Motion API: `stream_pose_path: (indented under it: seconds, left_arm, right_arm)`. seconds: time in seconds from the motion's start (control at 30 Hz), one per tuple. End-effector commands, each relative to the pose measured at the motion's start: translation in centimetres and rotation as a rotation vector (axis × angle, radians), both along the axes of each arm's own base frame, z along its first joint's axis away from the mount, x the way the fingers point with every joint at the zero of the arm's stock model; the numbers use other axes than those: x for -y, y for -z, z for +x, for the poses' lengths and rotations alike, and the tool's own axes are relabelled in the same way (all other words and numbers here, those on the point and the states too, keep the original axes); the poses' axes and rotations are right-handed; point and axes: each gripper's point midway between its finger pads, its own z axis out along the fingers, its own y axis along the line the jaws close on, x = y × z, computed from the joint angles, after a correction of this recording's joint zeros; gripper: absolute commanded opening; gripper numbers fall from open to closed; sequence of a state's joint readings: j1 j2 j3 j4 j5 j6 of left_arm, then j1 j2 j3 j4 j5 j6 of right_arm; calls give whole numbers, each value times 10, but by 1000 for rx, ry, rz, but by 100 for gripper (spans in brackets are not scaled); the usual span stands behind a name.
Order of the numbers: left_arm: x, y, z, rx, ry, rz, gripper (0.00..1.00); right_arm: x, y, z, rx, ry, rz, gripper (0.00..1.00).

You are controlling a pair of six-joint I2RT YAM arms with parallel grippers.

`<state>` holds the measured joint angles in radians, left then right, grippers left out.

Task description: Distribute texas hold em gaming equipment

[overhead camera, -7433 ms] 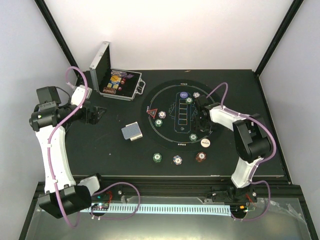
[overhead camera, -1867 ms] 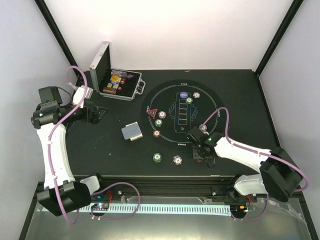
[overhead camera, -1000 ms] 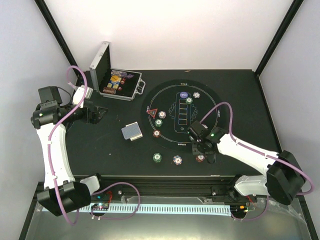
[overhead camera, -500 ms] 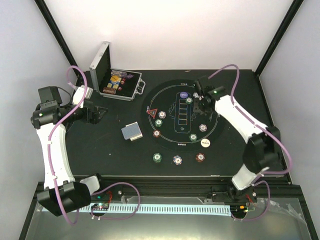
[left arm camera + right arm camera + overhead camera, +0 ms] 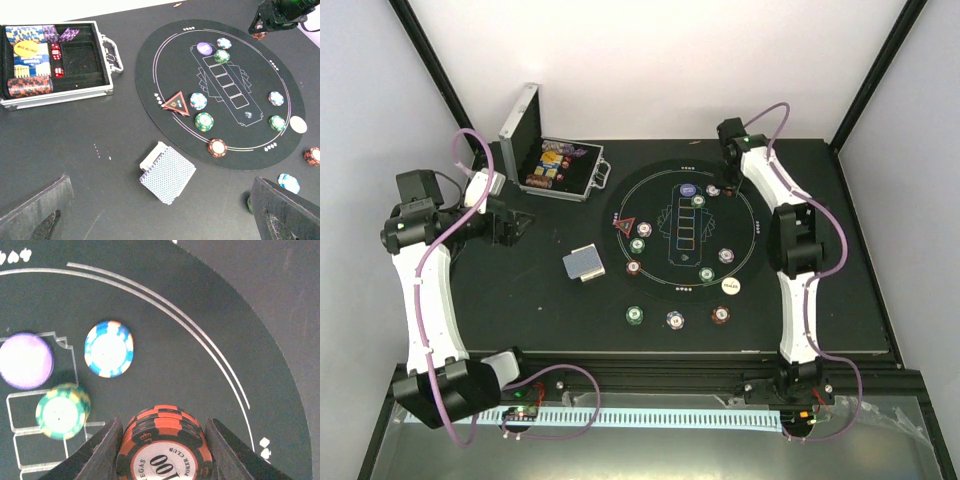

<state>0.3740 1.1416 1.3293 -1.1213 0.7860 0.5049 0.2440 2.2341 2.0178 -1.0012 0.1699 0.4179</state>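
the right gripper (image 5: pixel 165 452) is pinching what looks like a short stack of red chips (image 5: pixel 167 437) by its rim, one finger (image 5: pixel 102 450) on each side. it is over the upper right part of the round mat (image 5: pixel 165 310) as seen from above. the main risk, as i judge it, is the release: if the jaws part while the stack hangs above the felt, the chips could split, tip on edge and roll past the white border lines onto the bare table. the grip is only on the edges, so a lower chip could also slide out early if the wrist tilts. a blue-white chip (image 5: pixel 109 349) lies near the stack, up and to the left in the wrist view. a green chip (image 5: pixel 62 411) sits close to the left finger, with the purple button (image 5: pixel 25 361) just above it. a sideways drift on the way down could knock either chip out of place or land the stack on top of one. the left gripper (image 5: pixel 518 226) is spread wide with nothing in it, at the left of the overhead view beside the open case (image 5: pixel 60 95). it is well apart from the mat, so little threatens it. the deck of cards (image 5: pixel 167 175) lies off the mat at centre bottom of the left wrist view, and nothing is touching it.
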Motion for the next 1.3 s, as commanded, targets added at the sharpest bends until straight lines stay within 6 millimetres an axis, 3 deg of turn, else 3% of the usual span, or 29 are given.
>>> stream_pose_path:
  seconds: [0.0, 0.17, 0.4, 0.5, 0.63, 0.8, 0.9, 1.0, 1.03, 1.13, 1.27]
  left_arm:
    - [-4, -10, 3, 26, 1, 24, 99]
    - [-5, -8, 7, 17, 1, 16, 99]
    - [-5, -11, 9, 22, 1, 5, 99]
    - [-5, -12, 9, 21, 0, 3, 99]
    - [-5, -10, 9, 14, 1, 1, 99]
    - [-5, -7, 6, 9, 3, 12, 99]
    - [-5, -6, 5, 4, 5, 15, 99]
    - [-4, -5, 4, 2, 8, 15, 99]
    - [-4, -5, 4, 3, 9, 15, 99]
    - [-3, -3, 2, 0, 12, 17, 99]
    - [-2, -3, 0, 3, 18, 16, 99]
  right_arm:
    - [11, 9, 16, -23, 10, -4, 34]
    - [18, 41, 29, -58, 31, -4, 34]
    - [24, 66, 39, -70, 50, 13, 36]
    - [21, 70, 42, -73, 43, 24, 45]
    - [18, 61, 42, -67, 39, 46, 64]
    - [18, 21, 33, -25, 39, 53, 70]
    - [14, -5, 12, -1, 36, 58, 70]
    - [5, -22, -24, 32, 15, 43, 72]
    - [6, -12, -44, 2, 19, 30, 72]
    - [-3, -15, -92, 14, -2, 42, 72]
    - [-29, -8, -167, 5, -56, 66, 73]
